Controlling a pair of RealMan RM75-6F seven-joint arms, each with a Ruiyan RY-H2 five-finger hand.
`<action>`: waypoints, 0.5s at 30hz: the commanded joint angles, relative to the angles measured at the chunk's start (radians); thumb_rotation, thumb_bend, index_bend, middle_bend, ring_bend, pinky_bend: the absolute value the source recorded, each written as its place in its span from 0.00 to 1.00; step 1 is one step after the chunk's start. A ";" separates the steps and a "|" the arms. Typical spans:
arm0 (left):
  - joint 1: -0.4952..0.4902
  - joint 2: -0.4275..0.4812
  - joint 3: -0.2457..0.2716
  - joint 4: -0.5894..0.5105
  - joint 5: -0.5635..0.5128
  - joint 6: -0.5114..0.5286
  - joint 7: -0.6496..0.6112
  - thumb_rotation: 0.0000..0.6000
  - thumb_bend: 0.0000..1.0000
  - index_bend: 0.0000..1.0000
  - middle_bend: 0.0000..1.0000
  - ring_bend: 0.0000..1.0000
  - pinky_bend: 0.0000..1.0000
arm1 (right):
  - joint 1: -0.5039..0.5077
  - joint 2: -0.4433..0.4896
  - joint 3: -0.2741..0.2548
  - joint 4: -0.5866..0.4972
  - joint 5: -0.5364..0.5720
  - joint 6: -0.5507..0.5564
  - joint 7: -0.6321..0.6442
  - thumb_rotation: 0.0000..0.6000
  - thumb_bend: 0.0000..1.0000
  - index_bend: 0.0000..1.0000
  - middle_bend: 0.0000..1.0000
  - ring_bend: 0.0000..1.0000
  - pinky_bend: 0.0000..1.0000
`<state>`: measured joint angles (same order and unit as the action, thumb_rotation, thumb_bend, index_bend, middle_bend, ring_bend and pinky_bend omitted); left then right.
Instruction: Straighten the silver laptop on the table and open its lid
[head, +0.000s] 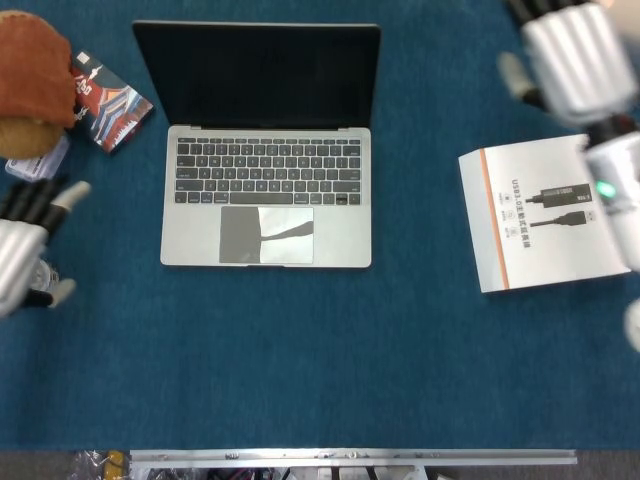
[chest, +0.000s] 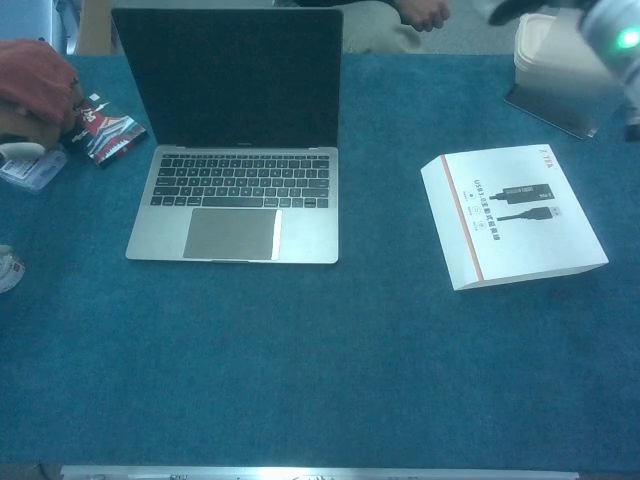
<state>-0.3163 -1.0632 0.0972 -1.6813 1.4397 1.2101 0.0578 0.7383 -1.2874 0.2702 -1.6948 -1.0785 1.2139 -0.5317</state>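
1. While the laptop (head: 267, 145) sits square on the blue tabletop (head: 300, 360), lid up and dark screen facing the near edge, both hands hang off to the sides, well apart from it.
2. Left hand (head: 22, 250) is at the left edge of the head view, dark fingers (head: 30, 203) spread and holding nothing.
3. Right hand (head: 575, 60) is at the far right, above the white box (head: 545, 215), blurred; I cannot tell how its fingers lie.
4. White box lies flat, right of the laptop, not touching it.
5. Far left: a brown-red bundle (head: 35, 75) and a small printed packet (head: 108, 100) just beside the screen's left edge.
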 joint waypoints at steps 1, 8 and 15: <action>0.048 0.004 -0.020 0.021 -0.020 0.065 -0.035 1.00 0.20 0.03 0.00 0.00 0.00 | -0.104 0.102 -0.064 -0.096 -0.031 0.084 0.007 1.00 0.39 0.02 0.13 0.01 0.08; 0.145 -0.038 -0.045 0.075 -0.018 0.219 -0.086 1.00 0.20 0.03 0.00 0.00 0.00 | -0.298 0.212 -0.180 -0.147 -0.139 0.230 0.103 1.00 0.39 0.02 0.15 0.01 0.08; 0.217 -0.070 -0.058 0.096 -0.036 0.300 -0.087 1.00 0.20 0.03 0.00 0.00 0.00 | -0.463 0.229 -0.261 -0.112 -0.229 0.364 0.209 1.00 0.39 0.02 0.15 0.01 0.08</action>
<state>-0.1087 -1.1265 0.0435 -1.5898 1.4077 1.5006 -0.0311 0.3162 -1.0666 0.0381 -1.8209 -1.2752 1.5391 -0.3552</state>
